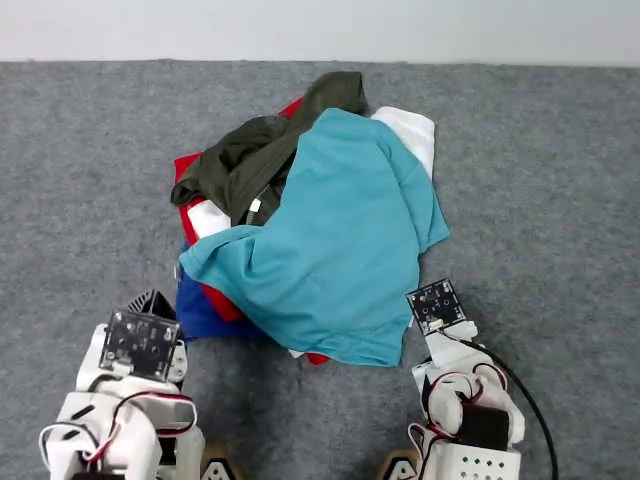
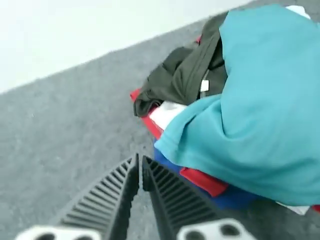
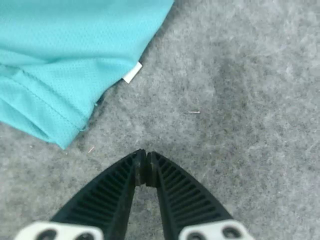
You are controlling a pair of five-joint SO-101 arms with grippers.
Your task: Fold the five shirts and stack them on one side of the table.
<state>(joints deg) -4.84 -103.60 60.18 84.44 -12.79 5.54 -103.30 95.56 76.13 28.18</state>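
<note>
Left end effector (image 2: 140,167): fingers pressed together, nothing in them. It hangs well above the bare worktop (image 2: 55,130), just beside the near-left edge of the pile.

Right end effector (image 3: 146,161): also pressed together and empty, over bare worktop. It is near the hem corner of the teal shirt (image 3: 60,50) but not touching it.

Pile: all five shirts are heaped mid-worktop. None is folded, and no stack has been started on either side.
- The teal shirt lies on top, crumpled across most of the heap.
- An olive shirt (image 1: 255,160) is bunched at the far left, partly under the teal.
- A white shirt (image 1: 412,135) pokes out at the far right.
- A red shirt (image 1: 186,168) shows along the left edge.
- A blue shirt (image 1: 200,310) sits lowest, at the near-left corner.

Judgement: the step in hand is lifting the teal shirt clear so it can be laid flat. To do that well, I would:
- Spread both end effectors first.
- Pinch only the teal hem, one corner per arm; the right one is already well placed.
- Keep the left one off the red and blue layers directly beneath, since catching two fabrics would drag the heap.
- Lift evenly, then carry the shirt to open worktop before any fold.
</note>
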